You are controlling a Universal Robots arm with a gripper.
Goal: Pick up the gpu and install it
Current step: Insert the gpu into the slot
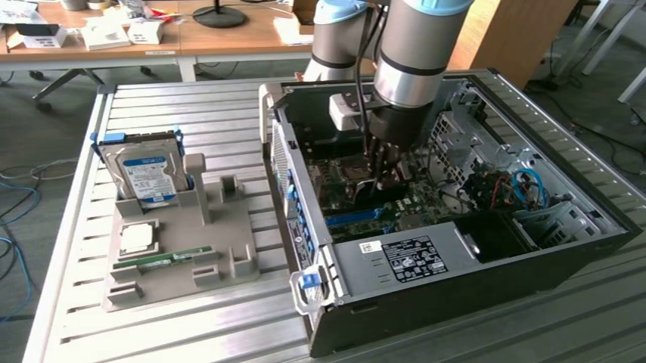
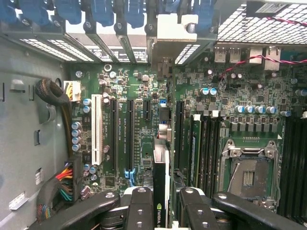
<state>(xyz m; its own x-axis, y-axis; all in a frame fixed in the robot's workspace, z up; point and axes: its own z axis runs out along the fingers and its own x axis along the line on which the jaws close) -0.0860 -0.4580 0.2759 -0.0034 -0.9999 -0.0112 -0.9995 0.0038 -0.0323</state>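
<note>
Wrist view, tool [image 2: 163,203] gripping gpu [image 2: 160,165] (edge-on)

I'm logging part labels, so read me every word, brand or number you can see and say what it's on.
Nothing reads clearly enough to quote.
Hard drive, blue label: print too small.
Power supply, black label: white print too small.
gpu held in the hand: green logo, lettering blurred.
Motherboard, white markings beside the slots: too small.
</note>
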